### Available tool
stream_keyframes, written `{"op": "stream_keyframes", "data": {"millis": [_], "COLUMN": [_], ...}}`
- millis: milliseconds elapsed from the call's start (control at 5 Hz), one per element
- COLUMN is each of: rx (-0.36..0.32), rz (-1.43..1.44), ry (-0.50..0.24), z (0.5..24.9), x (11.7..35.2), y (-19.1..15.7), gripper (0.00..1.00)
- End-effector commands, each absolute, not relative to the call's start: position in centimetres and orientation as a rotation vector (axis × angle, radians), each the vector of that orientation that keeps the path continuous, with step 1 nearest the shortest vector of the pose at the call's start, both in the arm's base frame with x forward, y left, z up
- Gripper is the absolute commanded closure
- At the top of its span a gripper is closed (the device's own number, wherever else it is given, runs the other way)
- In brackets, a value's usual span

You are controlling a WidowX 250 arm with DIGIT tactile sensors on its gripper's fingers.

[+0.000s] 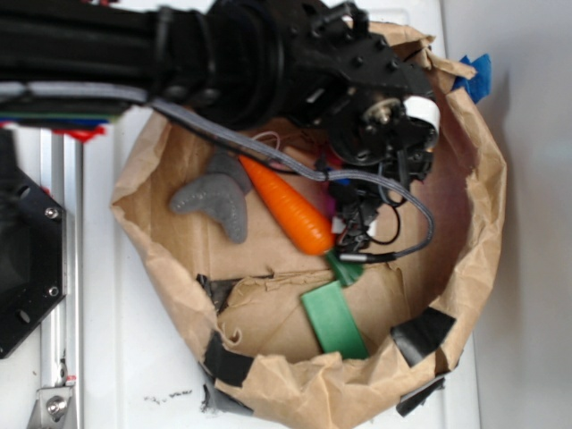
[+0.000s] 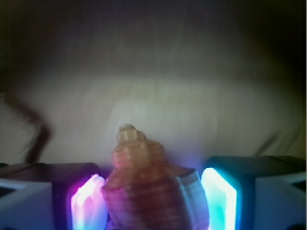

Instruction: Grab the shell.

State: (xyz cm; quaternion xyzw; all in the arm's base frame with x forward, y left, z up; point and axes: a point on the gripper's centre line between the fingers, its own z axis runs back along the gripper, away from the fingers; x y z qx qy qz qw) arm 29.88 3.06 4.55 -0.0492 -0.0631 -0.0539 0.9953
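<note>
Shell: your shell (image 2: 151, 184) sits right between the two finger pads in the wrist view, its ribbed tan-brown body filling the gap and its pointed tip aimed away from the camera. In the exterior view you cannot pick it out; the arm covers that spot.

Jaws: your gripper (image 2: 153, 201) looks closed on the shell. The left pad (image 2: 88, 203), glowing magenta, and the right pad, glowing cyan, both seem to press against its sides, though the picture is soft and you cannot confirm the contact on the right for certain.

Ground under the shell: pale and blurred in the wrist view, with a dark streak at the left edge; you cannot tell whether the shell rests on it or is clear of it.

Arm: in the exterior view your black arm (image 1: 268, 54) reaches in from the upper left, the wrist over the upper right part of the paper bag nest (image 1: 478, 223).

Carrot: the orange toy carrot (image 1: 286, 207) lies slanted just beside the gripper, its green top (image 1: 335, 313) pointing toward the lower rim.

Grey toy: the grey felt piece (image 1: 214, 197) lies just beside the carrot's thin end.

Blue tape: a strip (image 1: 475, 79) at the bag's upper right rim.
</note>
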Motion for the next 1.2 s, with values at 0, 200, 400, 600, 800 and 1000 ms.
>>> {"op": "stream_keyframes", "data": {"millis": [0, 200, 400, 600, 800, 1000], "rx": [-0.041, -0.042, -0.033, -0.050, -0.066, -0.040], "rz": [-0.025, -0.028, -0.001, 0.055, 0.072, 0.082], "ry": [-0.120, -0.116, -0.144, -0.153, -0.148, -0.152], "z": [11.7, 13.6, 14.4, 15.2, 15.3, 14.9], "x": [27.1, 26.6, 26.5, 26.4, 26.6, 26.6], "y": [-1.3, -1.5, -0.9, 0.1, 0.5, 0.5], "gripper": [1.00, 1.00, 1.00, 1.00, 1.00, 1.00]}}
